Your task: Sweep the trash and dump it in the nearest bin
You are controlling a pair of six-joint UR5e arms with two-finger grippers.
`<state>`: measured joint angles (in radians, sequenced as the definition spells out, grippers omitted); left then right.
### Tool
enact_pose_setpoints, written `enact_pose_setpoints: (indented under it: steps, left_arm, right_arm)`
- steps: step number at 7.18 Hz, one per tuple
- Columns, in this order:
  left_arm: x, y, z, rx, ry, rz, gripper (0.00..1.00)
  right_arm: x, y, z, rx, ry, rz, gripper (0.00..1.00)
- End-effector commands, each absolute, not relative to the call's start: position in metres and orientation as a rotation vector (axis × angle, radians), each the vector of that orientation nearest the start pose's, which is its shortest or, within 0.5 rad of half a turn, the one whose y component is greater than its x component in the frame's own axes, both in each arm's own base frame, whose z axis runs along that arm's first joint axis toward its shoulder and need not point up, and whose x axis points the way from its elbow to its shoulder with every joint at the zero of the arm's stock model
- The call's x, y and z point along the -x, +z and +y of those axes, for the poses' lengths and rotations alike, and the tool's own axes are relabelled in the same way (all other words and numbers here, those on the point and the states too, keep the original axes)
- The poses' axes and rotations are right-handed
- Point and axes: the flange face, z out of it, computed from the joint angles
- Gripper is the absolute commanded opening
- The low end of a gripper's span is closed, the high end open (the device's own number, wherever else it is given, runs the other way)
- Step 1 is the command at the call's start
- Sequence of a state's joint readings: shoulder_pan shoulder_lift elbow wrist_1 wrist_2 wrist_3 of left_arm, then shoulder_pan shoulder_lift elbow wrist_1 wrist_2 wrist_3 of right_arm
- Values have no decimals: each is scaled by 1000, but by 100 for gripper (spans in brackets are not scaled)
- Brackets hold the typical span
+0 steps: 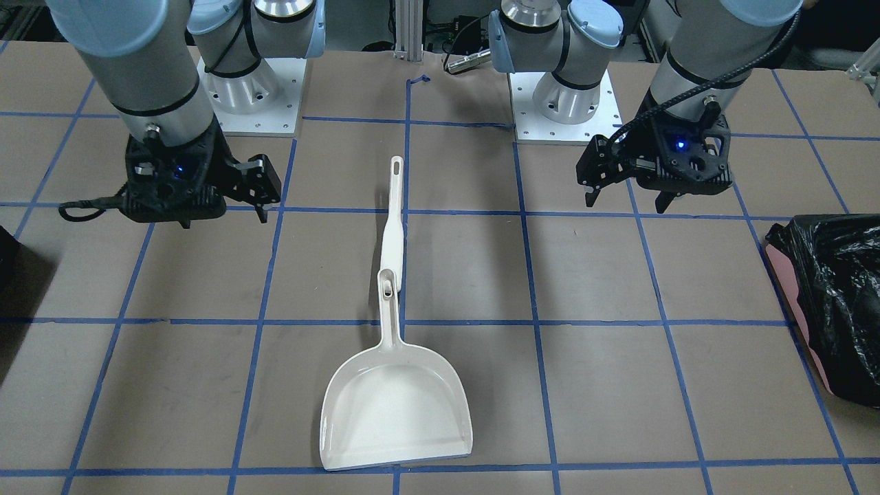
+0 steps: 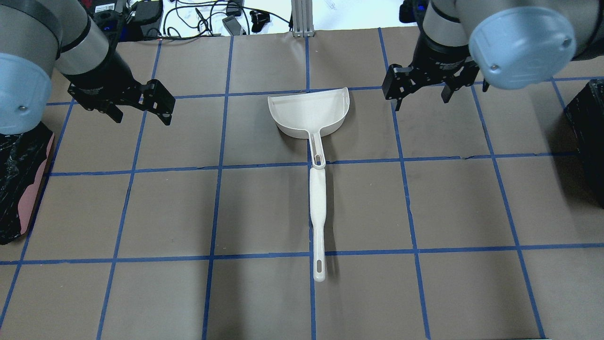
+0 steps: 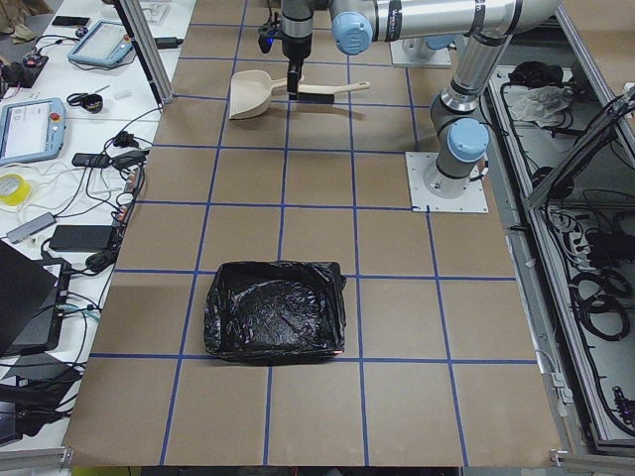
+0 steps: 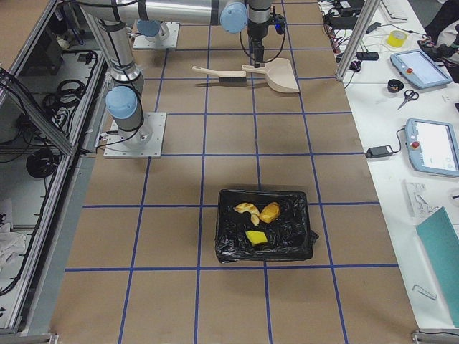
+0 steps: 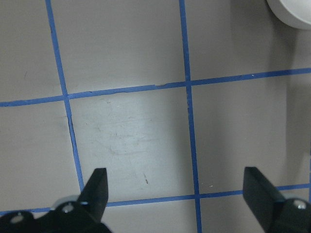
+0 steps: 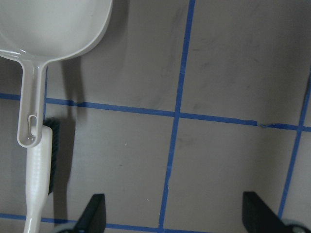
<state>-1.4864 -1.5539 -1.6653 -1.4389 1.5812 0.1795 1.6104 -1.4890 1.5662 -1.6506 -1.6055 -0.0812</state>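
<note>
we judge the job done: the 3 bits of trash [image 4: 270, 212] lie in the bin [image 4: 229, 251] at the table's 3 o'clock end, seen from the robot. next calls only for parking. the dustpan [image 2: 309, 111] lies mid-table, the brush [image 2: 318, 212] at its 6 o'clock. the left gripper [image 2: 141, 115] and right gripper [image 2: 421, 101] hover at its 9 and 3, fingers apart, empty.

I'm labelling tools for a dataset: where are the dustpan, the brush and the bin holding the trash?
Dustpan [image 2: 309, 111]: overhead exterior view, floor of the pan.
Brush [image 2: 317, 198]: overhead exterior view, middle of the handle.
Bin [image 4: 228, 236]: exterior right view, black-lined left wall.
</note>
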Motion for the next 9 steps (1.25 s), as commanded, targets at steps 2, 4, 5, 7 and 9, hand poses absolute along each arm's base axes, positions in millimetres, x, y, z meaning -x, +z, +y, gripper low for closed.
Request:
enact_pose_setpoints:
  steps: [2,4,5,7,9]
  left_arm:
    - [91,462,-498,-148,-76,3120,100]
    - [91,461,-498,-148,-74,3120,100]
    - [91,462,-498,-148,-79,3120,100]
    - [91,467,-495,-150,-93,3119,100]
    - [91,469,-493,-150,-100,3119,100]
  right_arm:
    - [-128,490,-490,168,10,3171,100]
    - [-132,484,-489,160,21,3152,100]
    - [-132,484,-489,160,18,3152,100]
    - [-132,483,-489,162,21,3152,100]
    - [-131,483,-489,157,18,3152,100]
